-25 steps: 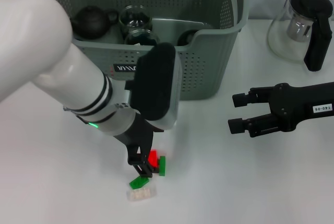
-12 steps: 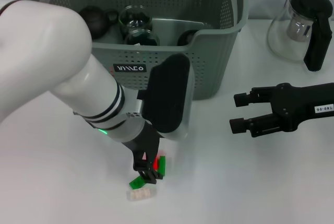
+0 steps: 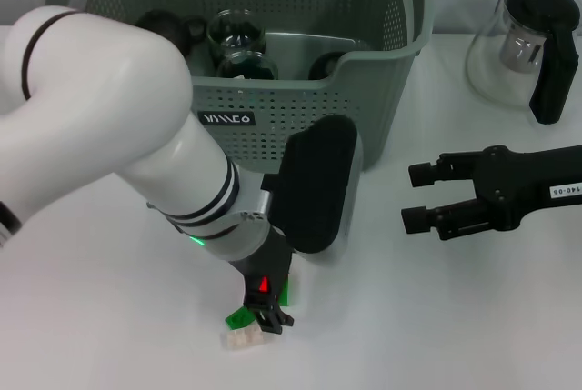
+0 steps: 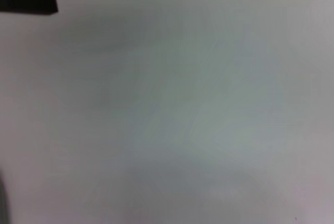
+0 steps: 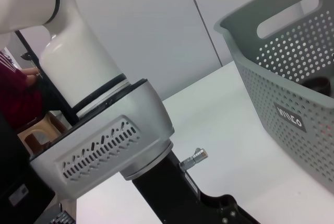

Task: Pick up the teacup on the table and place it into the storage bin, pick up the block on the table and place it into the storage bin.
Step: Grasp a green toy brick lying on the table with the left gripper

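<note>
The blocks lie in a small cluster on the white table: a red block [image 3: 264, 284], green blocks [image 3: 238, 319] and a pale clear one [image 3: 244, 339]. My left gripper [image 3: 269, 310] is down on this cluster, with the red block right against it. The grey-green storage bin [image 3: 300, 126] stands behind, its perforated wall [image 5: 292, 78] also showing in the right wrist view. No teacup shows on the table; dark rounded ware [image 3: 245, 65] sits inside the bin. My right gripper [image 3: 418, 195] hovers open to the right of the bin, holding nothing.
A glass kettle with a black handle [image 3: 532, 45] stands at the back right. A glass jar [image 3: 235, 31] and a dark teapot [image 3: 164, 22] rest in the bin. My bulky left forearm [image 3: 136, 145] covers part of the table's left half.
My left arm has swung right and forward, and its gripper has dropped lower onto the block cluster, now covering part of it. The right arm has not moved.
</note>
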Controlling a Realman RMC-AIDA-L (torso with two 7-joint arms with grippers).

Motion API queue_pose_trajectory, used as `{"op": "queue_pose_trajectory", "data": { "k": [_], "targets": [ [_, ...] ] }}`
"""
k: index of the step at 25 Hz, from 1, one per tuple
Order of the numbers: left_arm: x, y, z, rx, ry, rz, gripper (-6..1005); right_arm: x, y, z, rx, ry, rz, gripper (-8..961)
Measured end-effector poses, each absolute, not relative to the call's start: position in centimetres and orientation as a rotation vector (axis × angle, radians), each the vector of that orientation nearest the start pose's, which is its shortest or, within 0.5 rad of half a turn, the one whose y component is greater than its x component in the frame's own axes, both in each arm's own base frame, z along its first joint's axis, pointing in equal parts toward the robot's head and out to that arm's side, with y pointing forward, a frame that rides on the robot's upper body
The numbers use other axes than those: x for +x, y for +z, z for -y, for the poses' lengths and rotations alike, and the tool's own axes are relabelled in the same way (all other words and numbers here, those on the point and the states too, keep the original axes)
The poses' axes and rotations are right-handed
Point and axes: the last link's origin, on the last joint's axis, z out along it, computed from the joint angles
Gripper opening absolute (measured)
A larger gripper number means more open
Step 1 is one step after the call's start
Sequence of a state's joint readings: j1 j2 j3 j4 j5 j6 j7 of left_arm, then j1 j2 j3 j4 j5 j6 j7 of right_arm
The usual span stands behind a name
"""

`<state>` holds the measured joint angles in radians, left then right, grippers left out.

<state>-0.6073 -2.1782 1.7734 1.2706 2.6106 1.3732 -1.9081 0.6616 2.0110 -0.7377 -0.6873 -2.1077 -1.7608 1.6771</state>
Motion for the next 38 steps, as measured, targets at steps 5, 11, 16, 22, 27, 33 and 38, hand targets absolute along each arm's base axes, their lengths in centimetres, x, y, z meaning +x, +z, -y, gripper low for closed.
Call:
{"op": "queue_pose_trajectory", "data": {
  "k": [5,11,16,22,27,33,38],
  "targets": [
    [-14.65,-10.4,-31.37,-2.966,0.744,-0.411,933,22.44,1.79,-33.89,-3.004,0.603,-0.799,943],
    [-14.9,-10.56,-31.52,-2.973,0.796,-0.421,825,22.59,1.79,-33.8,-3.001,0.603,-0.805,943],
    [-14.67,-10.51,-31.67,-2.97,0.808,-0.442,625,22.61,1.79,-33.8,-3.0,0.602,-0.806,943],
    [-14.79,-10.64,-31.86,-2.968,0.823,-0.441,588,22.74,1.78,-33.78,-2.996,0.601,-0.799,943],
    [-14.84,-10.74,-31.85,-2.97,0.83,-0.44,568,22.73,1.79,-33.78,-2.997,0.6,-0.794,943],
    [-15.15,-11.0,-31.78,-2.98,0.852,-0.433,534,22.71,1.72,-33.78,-2.997,0.602,-0.794,943],
    [-15.13,-11.04,-31.86,-2.977,0.849,-0.434,506,22.71,1.72,-33.78,-2.997,0.602,-0.794,943]
  ]
}}
